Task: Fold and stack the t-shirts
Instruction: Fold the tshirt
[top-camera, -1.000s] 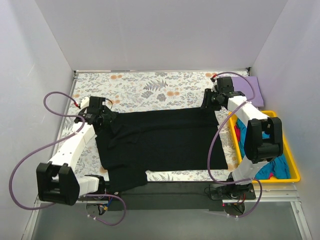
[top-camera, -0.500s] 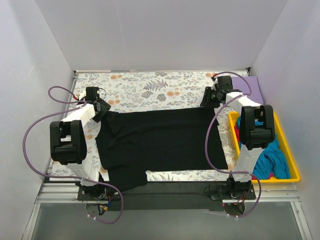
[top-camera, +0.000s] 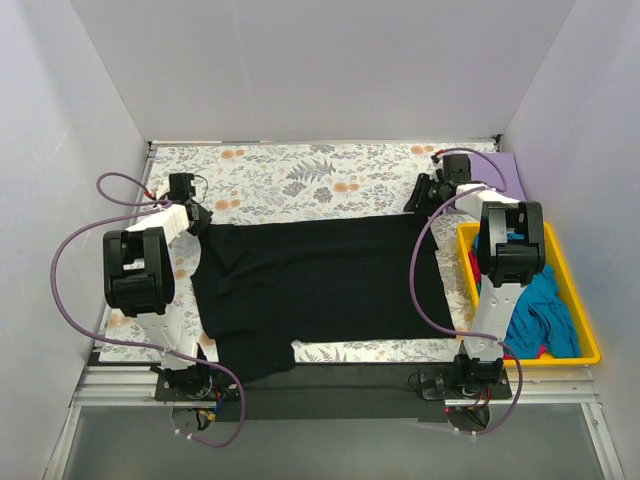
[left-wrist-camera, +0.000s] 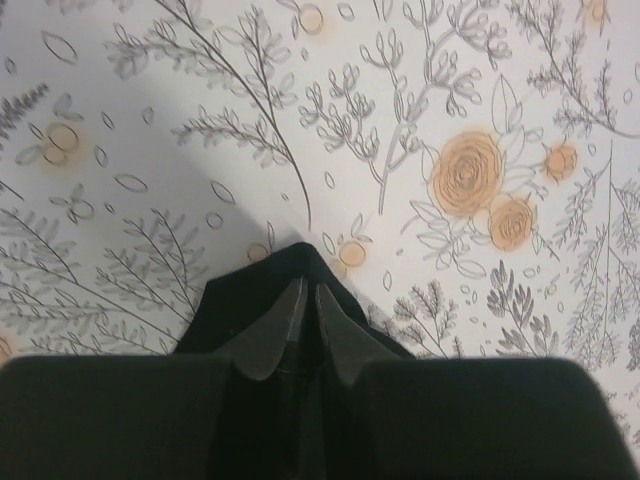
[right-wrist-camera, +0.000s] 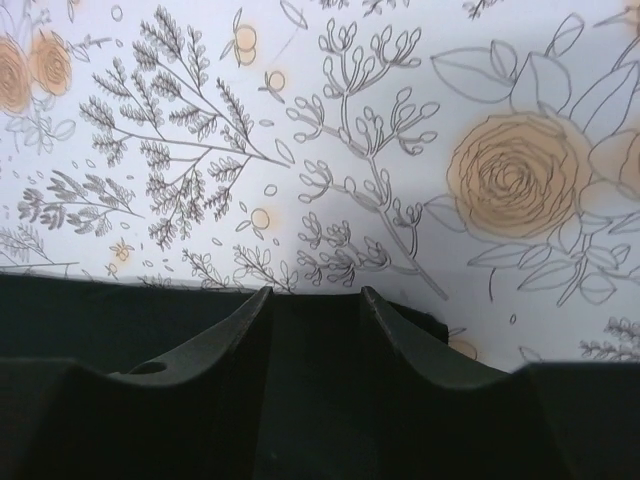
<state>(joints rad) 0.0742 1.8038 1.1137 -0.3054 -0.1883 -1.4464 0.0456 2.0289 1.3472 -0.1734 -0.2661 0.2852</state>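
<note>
Black t-shirt (top-camera: 320, 275) is lying spread out flat on the grey-and-orange floral cloth (top-camera: 300, 175), its long side running left to right between the two arms, one sleeve flopping over the cloth's near edge at the lower left. The left jaws are sitting at the shirt's far left corner. In the left wrist view the fingertips (left-wrist-camera: 297, 292) are pressing almost together, and a peak of the black cloth (left-wrist-camera: 285, 262) is bunching up around them, so they are clamping that corner. The right jaws are sitting at the far right corner. In the right wrist view the two fingers (right-wrist-camera: 255, 310) are standing well apart, with the shirt's straight edge (right-wrist-camera: 130, 300) running between them and nothing being squeezed. A lavender t-shirt (top-camera: 510, 175) is lying at the far right of the cloth, just beyond the right arm. A teal t-shirt (top-camera: 545, 310) is lying crumpled in the yellow tray (top-camera: 590, 335) on the right, with a bit of pink cloth (top-camera: 472, 262) showing at the tray's near end.
</note>
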